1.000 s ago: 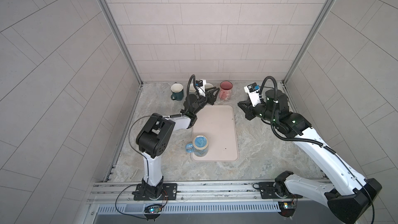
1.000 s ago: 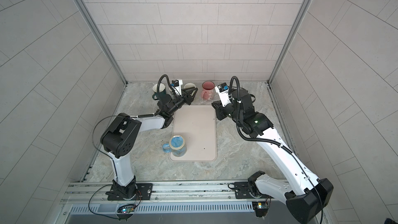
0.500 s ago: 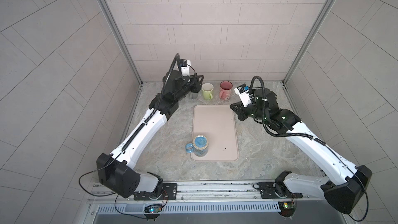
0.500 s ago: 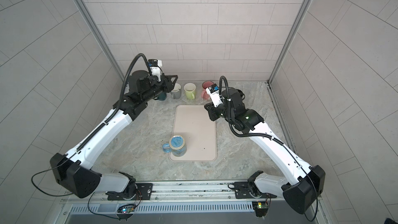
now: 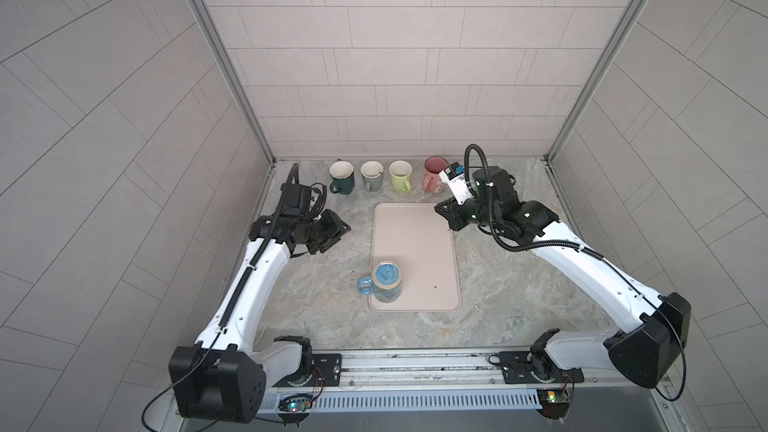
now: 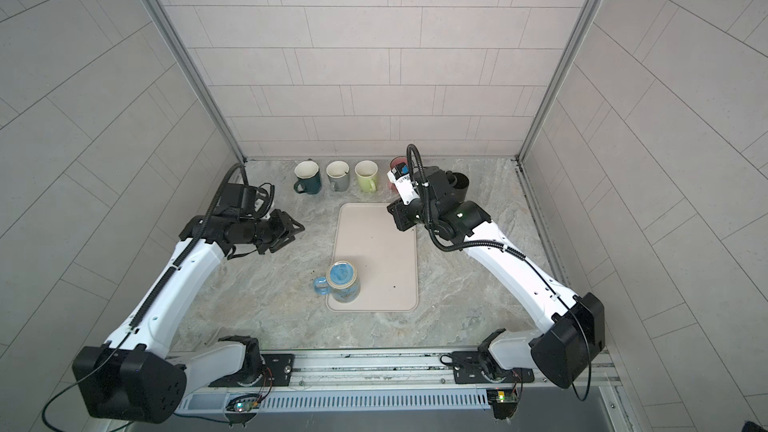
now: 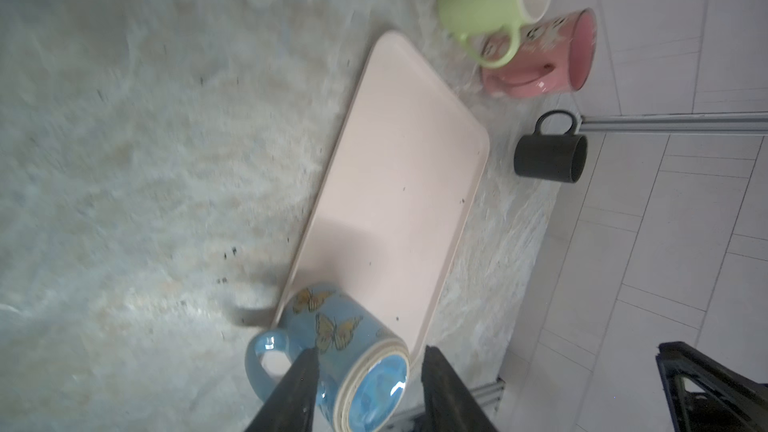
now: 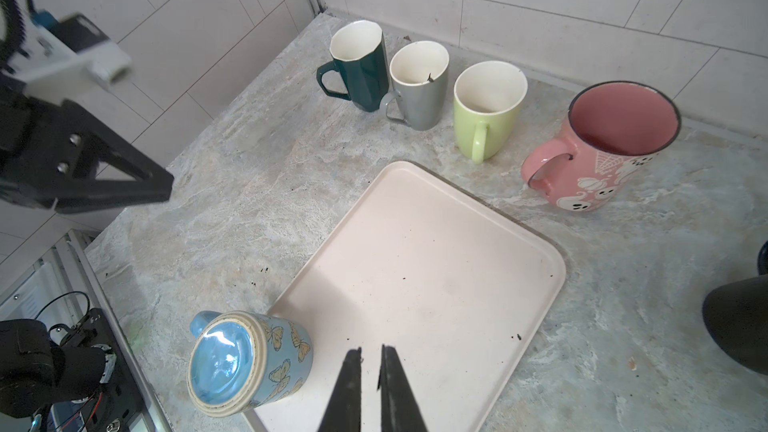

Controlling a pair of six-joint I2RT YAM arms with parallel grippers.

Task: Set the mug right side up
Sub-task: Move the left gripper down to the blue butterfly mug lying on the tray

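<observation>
Blue mug (image 5: 387,282) sits upside down on the near left corner of the pink tray (image 5: 415,234). Left gripper (image 5: 338,236) is spread partway, holding nothing. Right gripper (image 5: 444,218) is pinched narrow, empty too.

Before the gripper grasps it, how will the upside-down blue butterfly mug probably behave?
The blue butterfly mug looks glossy: probably rigid, slippery, breakable. It seems to straddle the rim of the tray, so a push may tip it.

Bare tray (image 5: 415,238) behind blue mug (image 5: 386,283) (upside down), mug row (image 5: 400,176) well beyond
</observation>
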